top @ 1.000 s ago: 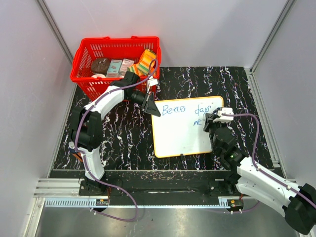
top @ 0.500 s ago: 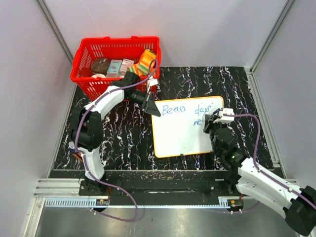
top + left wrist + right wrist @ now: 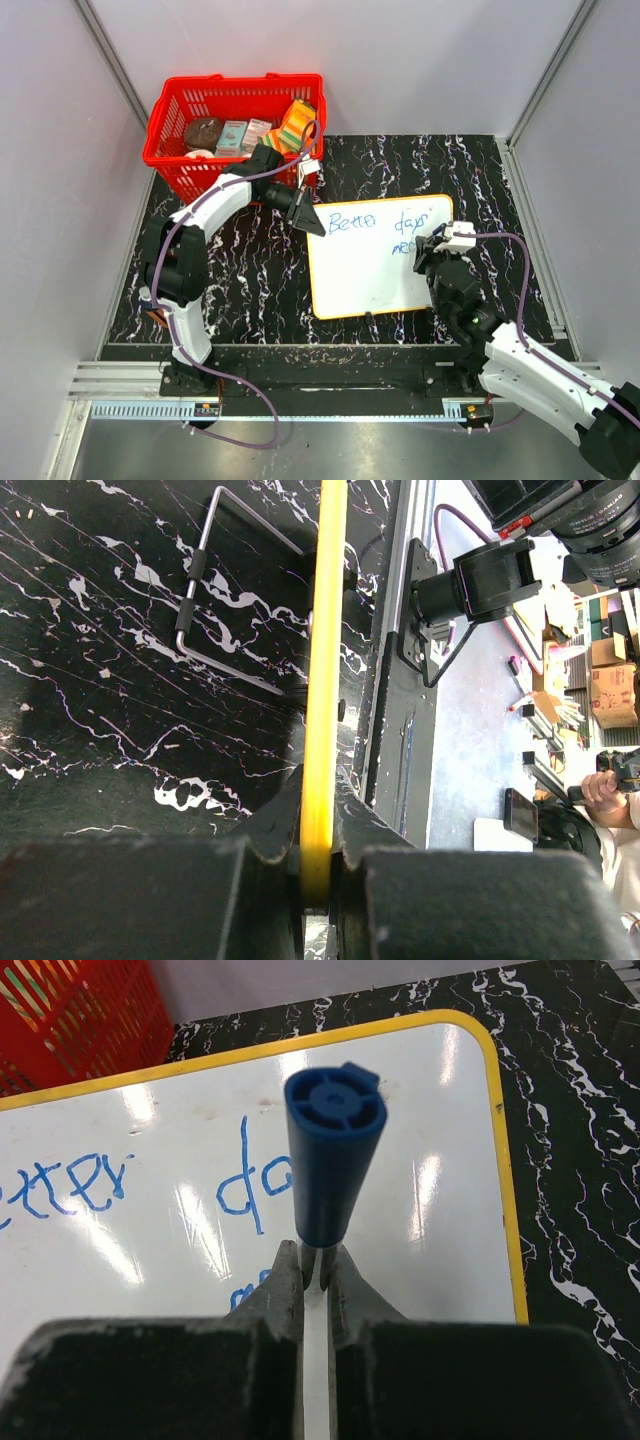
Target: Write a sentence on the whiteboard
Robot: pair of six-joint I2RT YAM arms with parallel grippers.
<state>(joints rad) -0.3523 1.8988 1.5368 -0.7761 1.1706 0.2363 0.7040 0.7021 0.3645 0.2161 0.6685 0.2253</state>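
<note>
Blue marker (image 3: pixel 335 1150) is sitting pinched between the right fingers (image 3: pixel 352 1300), pointing at the sentence (image 3: pixel 246 1180) on the whiteboard (image 3: pixel 440 1230) beyond them; left fingers (image 3: pixel 268 832) are clamping its yellow rim (image 3: pixel 328 630), where slipping could be skewing letters

Table: black top (image 3: pixel 250 290) veined white like marble
Middle right: whiteboard (image 3: pixel 365 275) propped up on it (thin yellow-orange rim)
Far left corner: red basket (image 3: pixel 180 172) standing at the top's edge, packets (image 3: pixel 232 137) inside
</note>
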